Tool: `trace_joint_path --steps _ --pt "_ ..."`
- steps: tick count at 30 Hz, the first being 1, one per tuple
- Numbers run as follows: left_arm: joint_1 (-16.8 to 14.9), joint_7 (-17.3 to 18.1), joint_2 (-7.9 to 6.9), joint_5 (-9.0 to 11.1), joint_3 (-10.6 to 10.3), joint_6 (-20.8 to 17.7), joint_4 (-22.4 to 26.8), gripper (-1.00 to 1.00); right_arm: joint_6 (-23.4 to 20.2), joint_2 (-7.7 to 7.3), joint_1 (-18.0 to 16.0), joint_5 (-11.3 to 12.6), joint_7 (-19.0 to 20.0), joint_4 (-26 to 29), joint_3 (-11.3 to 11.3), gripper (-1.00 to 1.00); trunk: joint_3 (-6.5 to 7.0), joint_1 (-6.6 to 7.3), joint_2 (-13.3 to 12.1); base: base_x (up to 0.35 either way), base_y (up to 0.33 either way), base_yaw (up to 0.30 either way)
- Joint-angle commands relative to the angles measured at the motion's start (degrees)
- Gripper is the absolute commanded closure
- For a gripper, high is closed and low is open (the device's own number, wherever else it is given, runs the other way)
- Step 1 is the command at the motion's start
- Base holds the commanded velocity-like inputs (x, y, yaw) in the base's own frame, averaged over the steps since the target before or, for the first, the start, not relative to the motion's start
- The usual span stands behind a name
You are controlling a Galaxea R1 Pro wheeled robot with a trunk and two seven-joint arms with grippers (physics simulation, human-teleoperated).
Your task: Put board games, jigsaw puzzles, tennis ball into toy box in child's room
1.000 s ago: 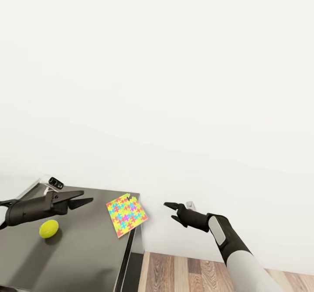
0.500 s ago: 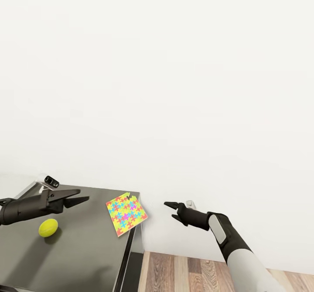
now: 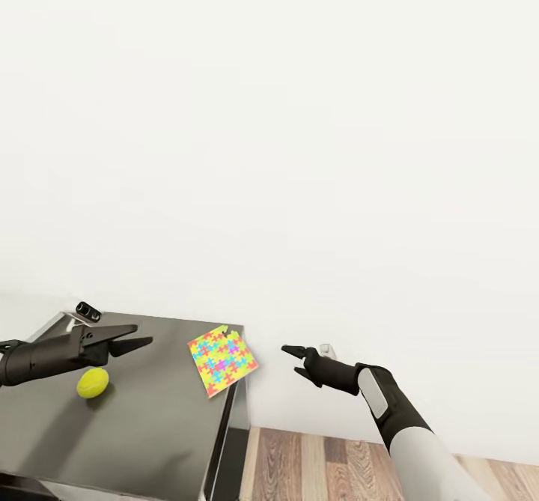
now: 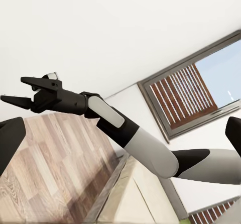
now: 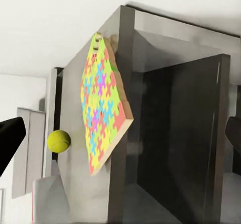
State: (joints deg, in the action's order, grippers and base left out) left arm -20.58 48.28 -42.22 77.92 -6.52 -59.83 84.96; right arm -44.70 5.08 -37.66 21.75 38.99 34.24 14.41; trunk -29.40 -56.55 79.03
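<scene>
We face a plain white wall. Our left tool (image 3: 138, 336) hovers with its jaws spread and nothing held, well away from the tennis ball (image 3: 92, 383), which sits on the dark-grey counter (image 3: 157, 433). A jigsaw puzzle (image 3: 222, 359) lies at the counter's right corner, one corner overhanging the edge. Our right tool (image 3: 293, 360), also parted and bare, hangs well off the counter above the wood floor (image 3: 322, 467). To take the ball cleanly, we judge we should bring the jaws down around it, since a glancing touch could roll it away.
</scene>
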Motion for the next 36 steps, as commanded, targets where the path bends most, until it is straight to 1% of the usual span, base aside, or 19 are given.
trace_joint_path --steps 1,13,19,29,36 --pt "-0.05 0.23 -0.05 0.04 -0.09 -0.17 -0.05 -1.0 -0.27 0.1 -0.05 -0.14 0.15 0.0 0.35 -1.0 -0.06 0.02 0.04 -0.163 0.134 0.0" --pt "0.01 0.23 -0.05 -0.02 -0.08 -0.17 -0.05 -1.0 -0.08 0.3 -0.05 -0.21 0.12 -0.02 0.28 -1.0 -0.06 0.02 0.04 -0.044 0.067 0.0" --pt "0.01 0.23 -0.05 -0.04 -0.08 -0.17 -0.05 -1.0 -0.05 0.29 -0.05 -0.28 0.12 -0.04 0.27 -1.0 -0.06 0.02 0.04 -0.002 0.125 0.0" --pt "0.01 0.23 -0.05 -0.13 -0.08 -0.17 -0.05 -1.0 -0.04 0.2 -0.05 -0.35 0.12 -0.05 0.26 -1.0 -0.06 0.02 0.04 0.0 0.02 0.0" --pt "0.01 0.23 -0.05 -0.14 -0.08 -0.17 -0.05 -1.0 0.2 0.18 -0.05 -0.4 0.1 -0.05 0.26 -1.0 -0.06 0.02 0.04 0.055 0.129 0.0"
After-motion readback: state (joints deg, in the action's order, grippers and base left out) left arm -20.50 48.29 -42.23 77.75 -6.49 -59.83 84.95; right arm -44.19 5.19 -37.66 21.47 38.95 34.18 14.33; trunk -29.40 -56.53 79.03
